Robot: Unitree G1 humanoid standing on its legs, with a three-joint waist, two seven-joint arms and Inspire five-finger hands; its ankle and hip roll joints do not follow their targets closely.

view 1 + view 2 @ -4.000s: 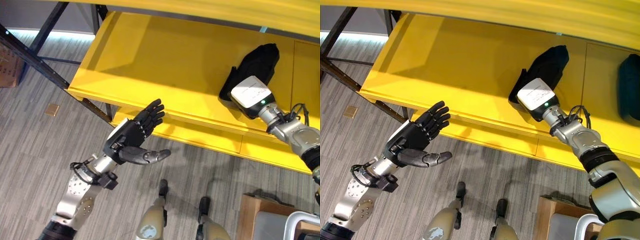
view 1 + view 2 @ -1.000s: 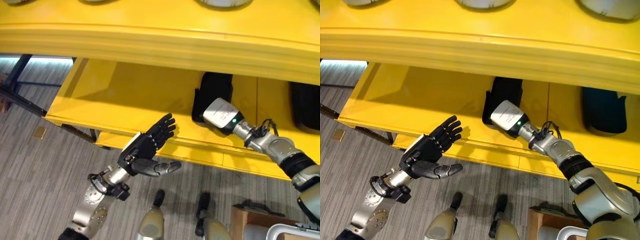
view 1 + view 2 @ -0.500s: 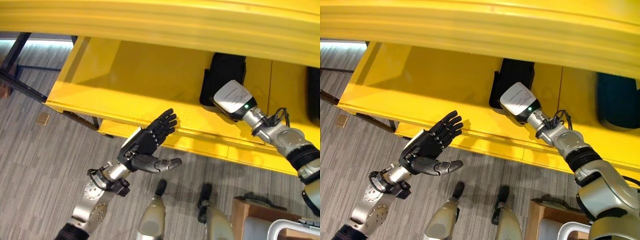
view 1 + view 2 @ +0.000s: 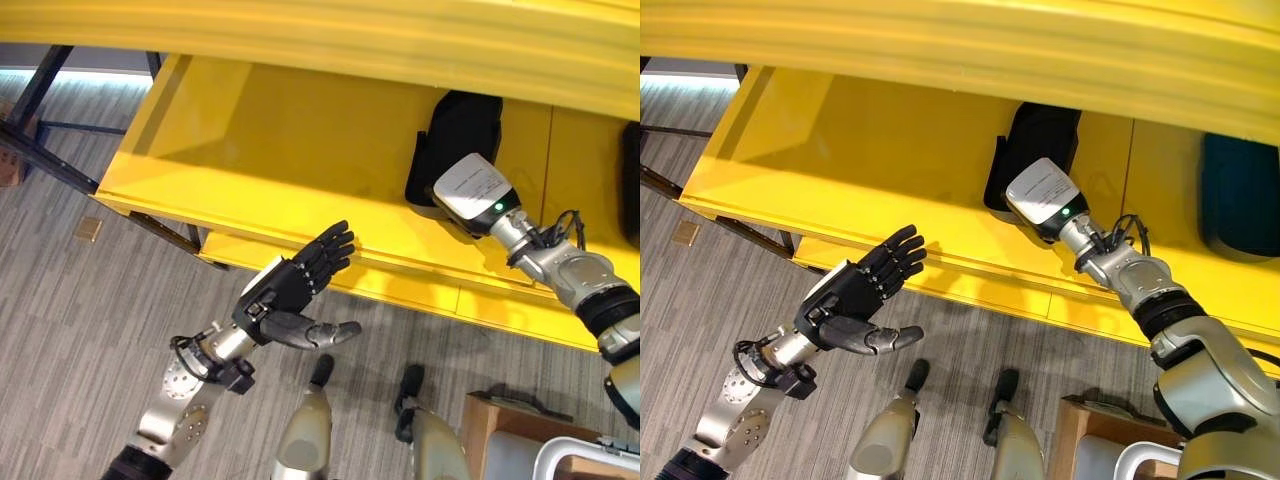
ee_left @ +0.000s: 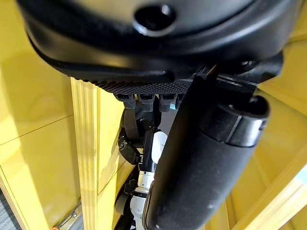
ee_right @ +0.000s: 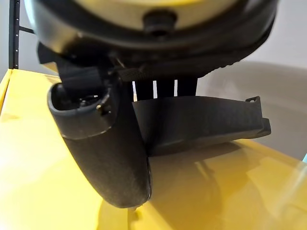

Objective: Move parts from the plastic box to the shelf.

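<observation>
A black moulded part (image 4: 462, 125) lies on the lower yellow shelf (image 4: 280, 150), towards its right. My right hand (image 4: 470, 192), with a white cover on its back, rests on the part's near end. In the right wrist view the part (image 6: 206, 122) sits between the thumb (image 6: 108, 143) and the fingers, its far end resting on the shelf. My left hand (image 4: 285, 290) hovers in front of the shelf's front edge, open and holding nothing, thumb (image 5: 201, 158) spread out.
Another dark part (image 4: 1240, 195) lies further right on the same shelf. An upper yellow shelf (image 4: 400, 45) overhangs. A black rack leg (image 4: 45, 150) stands at the left. A cardboard box (image 4: 495, 430) and a plastic box's rim (image 4: 590, 455) sit on the floor at lower right.
The whole picture has shifted, so the camera moved. My right hand stays on the black part on the shelf, and my left hand keeps its open pose.
</observation>
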